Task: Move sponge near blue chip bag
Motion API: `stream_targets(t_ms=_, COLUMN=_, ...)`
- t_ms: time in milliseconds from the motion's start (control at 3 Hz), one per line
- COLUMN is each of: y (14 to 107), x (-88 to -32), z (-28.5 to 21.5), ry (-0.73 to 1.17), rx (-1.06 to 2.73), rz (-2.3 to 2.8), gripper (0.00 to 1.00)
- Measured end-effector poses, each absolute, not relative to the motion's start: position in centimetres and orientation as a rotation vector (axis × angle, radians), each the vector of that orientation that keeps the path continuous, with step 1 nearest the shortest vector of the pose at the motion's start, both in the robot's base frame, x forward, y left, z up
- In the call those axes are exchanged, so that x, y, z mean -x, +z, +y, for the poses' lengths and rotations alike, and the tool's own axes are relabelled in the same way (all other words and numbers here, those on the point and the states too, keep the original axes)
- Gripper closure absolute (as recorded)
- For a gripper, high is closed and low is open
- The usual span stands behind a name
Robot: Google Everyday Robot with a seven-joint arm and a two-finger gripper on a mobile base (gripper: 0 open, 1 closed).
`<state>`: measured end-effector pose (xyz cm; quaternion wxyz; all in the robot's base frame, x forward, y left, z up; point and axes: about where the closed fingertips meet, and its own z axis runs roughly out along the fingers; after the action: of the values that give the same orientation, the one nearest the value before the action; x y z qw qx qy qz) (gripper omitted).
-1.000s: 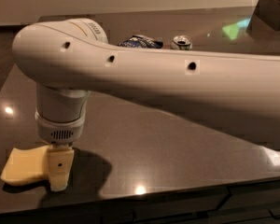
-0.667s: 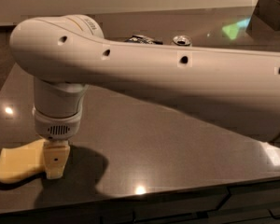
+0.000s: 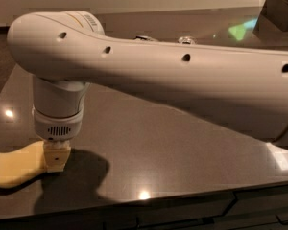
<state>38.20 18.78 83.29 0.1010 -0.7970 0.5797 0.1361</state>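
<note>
The pale yellow sponge (image 3: 17,167) lies at the front left corner of the dark table (image 3: 173,143). My gripper (image 3: 55,157) points down at a slight tilt over the sponge's right end and touches it there. My thick white arm (image 3: 182,75) crosses the whole view from the right. The blue chip bag is almost fully hidden behind the arm at the far side of the table. Only a thin sliver of its top (image 3: 143,36) shows above the arm.
The top of a soda can (image 3: 186,40) peeks above the arm at the far side, right of the bag. A dark box (image 3: 281,11) stands at the back right. The table's front edge runs just below the sponge.
The arm has risen in the view and now covers most of the chip bag and the can. The sponge and gripper have shifted slightly left.
</note>
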Motion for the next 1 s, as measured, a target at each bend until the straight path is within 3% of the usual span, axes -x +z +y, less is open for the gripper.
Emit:
stream_targets(t_ms=333, y=84.2, x=-41.0, z=18.0, ry=0.395, rx=2.294, rz=1.753, gripper=1.00)
stream_targets(t_ms=1000, y=87.0, x=-49.2, z=14.6, ry=0.370, rx=2.083, rz=1.899, gripper=1.00)
